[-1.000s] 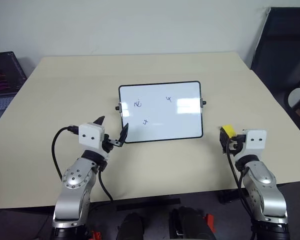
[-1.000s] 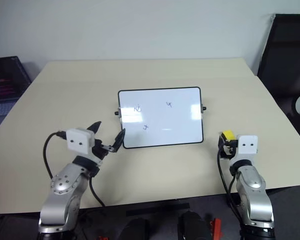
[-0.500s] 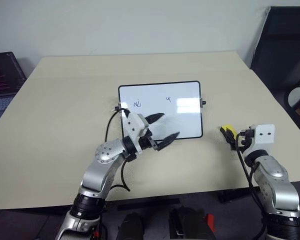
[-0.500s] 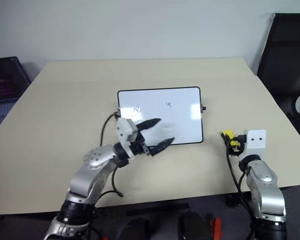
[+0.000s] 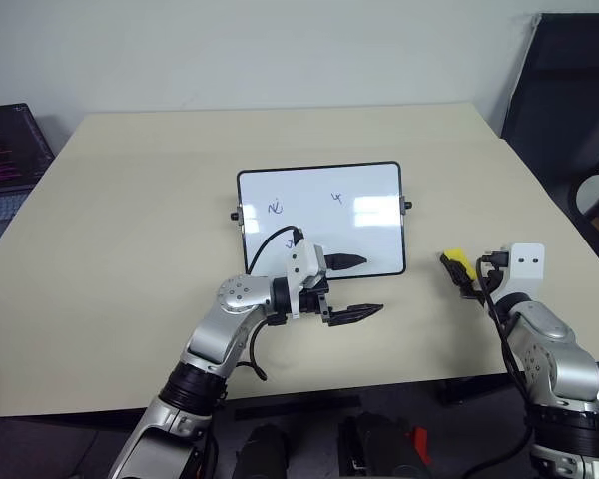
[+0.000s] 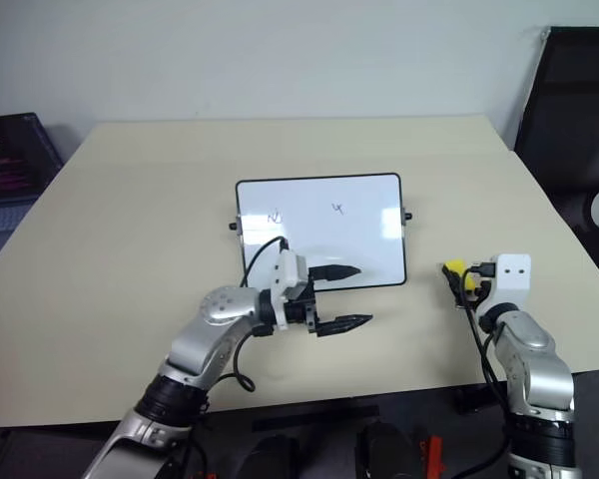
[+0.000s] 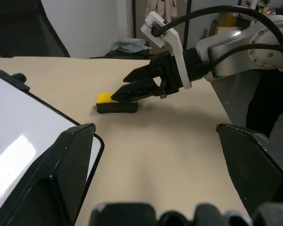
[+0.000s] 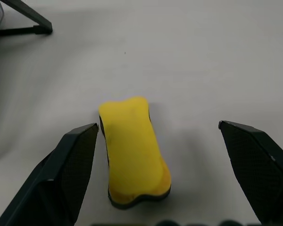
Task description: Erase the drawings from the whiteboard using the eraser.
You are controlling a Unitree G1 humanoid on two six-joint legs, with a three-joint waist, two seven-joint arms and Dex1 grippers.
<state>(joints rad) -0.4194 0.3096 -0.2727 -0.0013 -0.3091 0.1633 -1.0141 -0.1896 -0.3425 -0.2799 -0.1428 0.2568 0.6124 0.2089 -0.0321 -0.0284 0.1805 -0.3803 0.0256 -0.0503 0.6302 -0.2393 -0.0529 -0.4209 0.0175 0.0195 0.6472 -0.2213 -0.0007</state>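
The whiteboard (image 5: 364,215) stands at the middle of the table, and its corner shows in the left wrist view (image 7: 19,127). Three small dark drawings (image 5: 275,208) (image 5: 336,198) show on it. My left gripper (image 5: 372,284) is open and points to the right, level over the board's near edge. The yellow eraser (image 5: 458,262) lies on the table to the right of the board. My right gripper (image 8: 156,125) is open around it: the eraser (image 8: 132,150) sits between the fingers, nearer one of them and not pinched. The left wrist view shows the right gripper (image 7: 122,87) just above the eraser (image 7: 115,103).
An open laptop (image 5: 5,160) stands off the table's left side. A black chair (image 5: 569,100) stands beyond the right edge. The table (image 5: 130,200) is bare tan wood around the board, and its near edge runs just behind both arms.
My left arm has swung from the board's left corner to the right along its near edge and now points towards the eraser. The right gripper has shifted slightly to the right, still open at the eraser.
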